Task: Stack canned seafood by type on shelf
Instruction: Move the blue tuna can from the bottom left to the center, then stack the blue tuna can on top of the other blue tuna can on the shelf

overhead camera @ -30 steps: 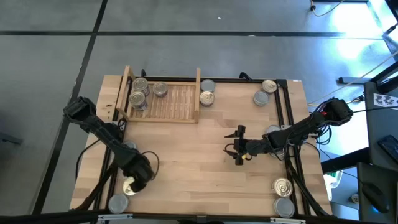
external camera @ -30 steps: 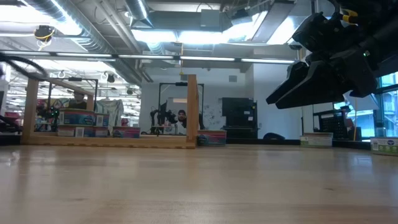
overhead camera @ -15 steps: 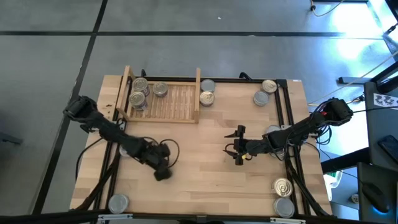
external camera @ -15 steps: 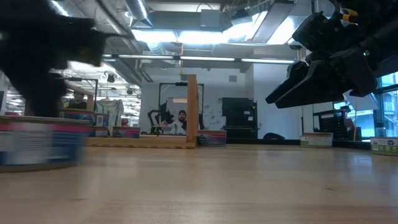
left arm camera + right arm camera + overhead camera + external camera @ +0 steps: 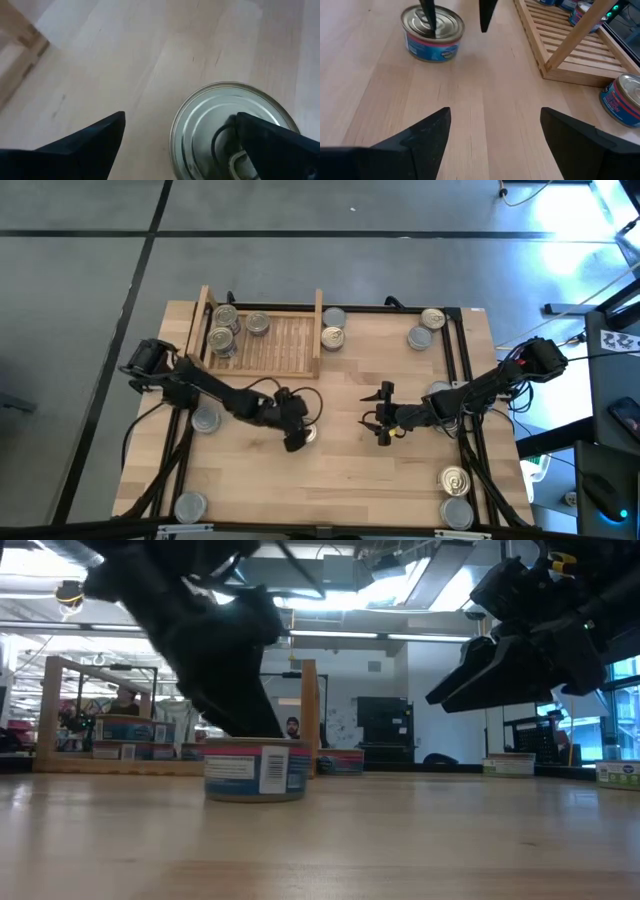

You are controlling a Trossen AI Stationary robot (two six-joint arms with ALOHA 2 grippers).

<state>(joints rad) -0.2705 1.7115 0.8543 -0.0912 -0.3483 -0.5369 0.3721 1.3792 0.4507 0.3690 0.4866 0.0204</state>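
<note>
A golden-topped can [image 5: 305,433] is being stood upright on the table [image 5: 400,490] at frame centre, below the shelf [image 5: 285,340], the left pincer [image 5: 297,438] spread apart over it, one finger across its lid, while the right pincer [image 5: 384,412] is being kept open nearby.

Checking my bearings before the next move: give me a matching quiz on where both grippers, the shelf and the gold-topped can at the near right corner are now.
Things:
1. left gripper
2. right gripper
3. shelf
4. gold-topped can

Places:
A. far left part of the table
B. mid-table, fingers spread, at a blue-labelled can
C. near right corner
D. right of centre, open above bare wood

Pairs: 1-B, 2-D, 3-A, 4-C
</note>
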